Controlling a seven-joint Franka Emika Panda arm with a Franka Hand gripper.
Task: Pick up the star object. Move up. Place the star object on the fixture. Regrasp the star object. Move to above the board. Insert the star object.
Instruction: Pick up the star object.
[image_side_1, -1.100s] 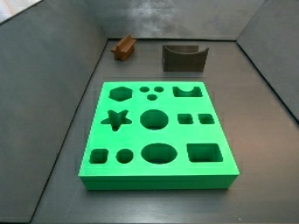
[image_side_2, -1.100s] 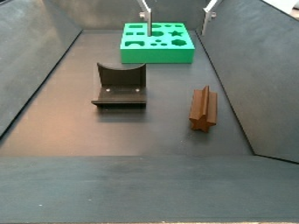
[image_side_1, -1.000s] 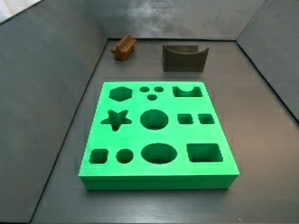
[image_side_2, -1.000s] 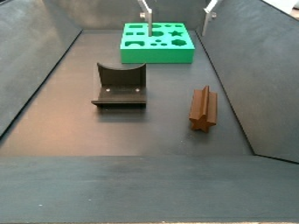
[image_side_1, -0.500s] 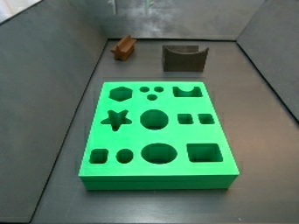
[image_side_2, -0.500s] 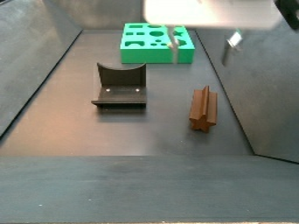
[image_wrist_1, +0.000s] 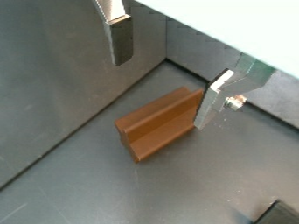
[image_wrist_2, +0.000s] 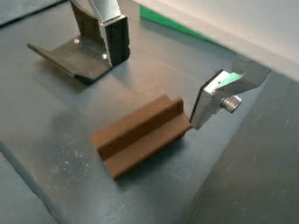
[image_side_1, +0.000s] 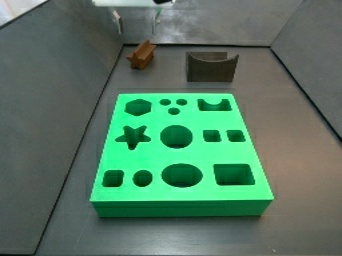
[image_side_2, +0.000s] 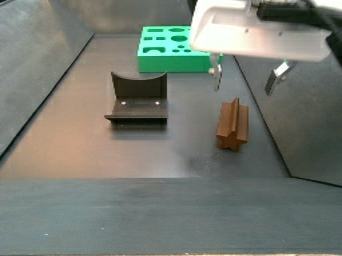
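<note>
Overhead, end effector (image_wrist_2: 163, 74) open above star object (image_wrist_2: 140, 136), fixture (image_side_2: 136, 98) nearby, board (image_side_1: 182, 154) well apart

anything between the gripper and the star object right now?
Nothing visible. The gripper hangs open above the star object, which lies on the floor with one of the fingers to each side. The fixture sits apart from it and the board lies farther off.
</note>
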